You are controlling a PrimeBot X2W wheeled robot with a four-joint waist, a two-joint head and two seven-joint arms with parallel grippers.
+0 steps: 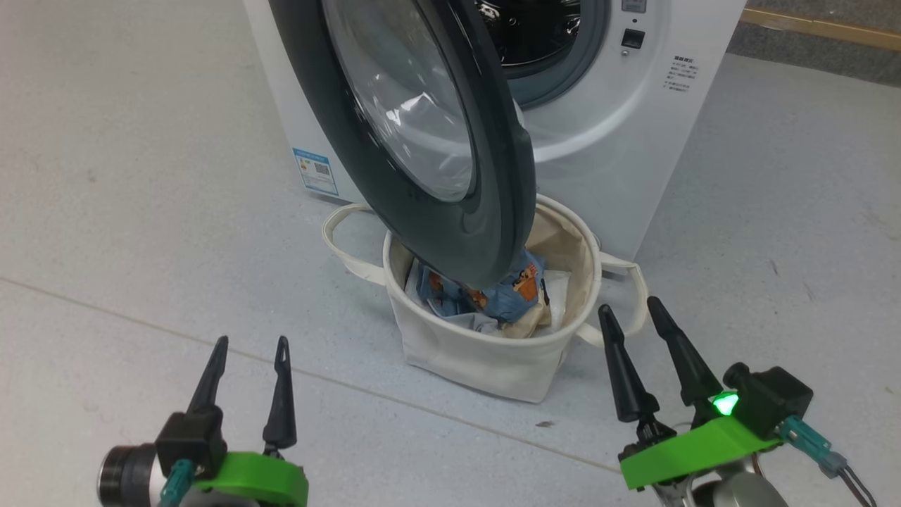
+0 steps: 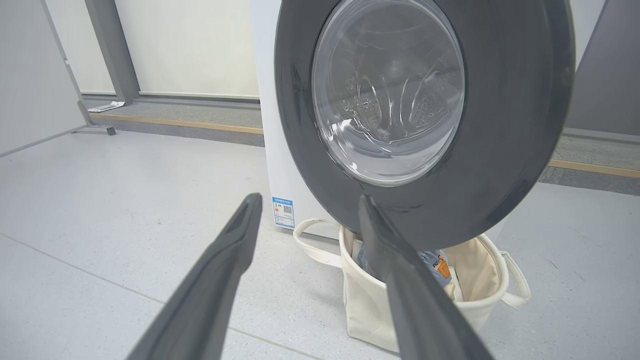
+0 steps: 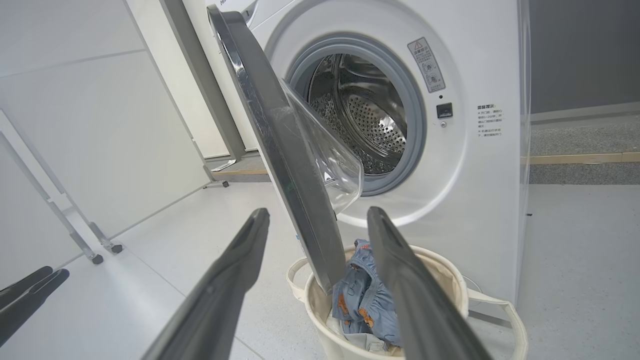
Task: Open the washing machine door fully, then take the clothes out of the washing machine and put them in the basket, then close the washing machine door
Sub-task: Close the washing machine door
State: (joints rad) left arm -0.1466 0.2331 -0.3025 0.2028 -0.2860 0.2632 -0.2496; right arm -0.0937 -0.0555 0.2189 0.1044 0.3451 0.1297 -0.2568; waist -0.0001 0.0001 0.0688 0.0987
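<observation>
The white washing machine (image 1: 619, 162) stands ahead with its black-rimmed glass door (image 1: 415, 134) swung open over the cream basket (image 1: 493, 352). Blue clothes (image 1: 507, 289) with orange figures lie inside the basket, partly hidden by the door's lower rim. The drum (image 3: 365, 115) looks bare metal inside. My left gripper (image 1: 250, 341) hovers open over the floor, left of the basket. On the other side my right gripper (image 1: 630, 306) is open too, just off the basket's right handle. In the wrist views the door (image 2: 425, 115) (image 3: 280, 150), basket (image 2: 480, 280) (image 3: 450, 280) and clothes (image 2: 435, 262) (image 3: 360, 295) lie ahead of the fingers.
Grey floor (image 1: 141, 211) spreads wide to the left and right of the machine. White panels on metal feet (image 3: 95, 250) stand off to the left in the right wrist view. A raised strip with a wooden edge (image 2: 175, 122) runs behind the washer.
</observation>
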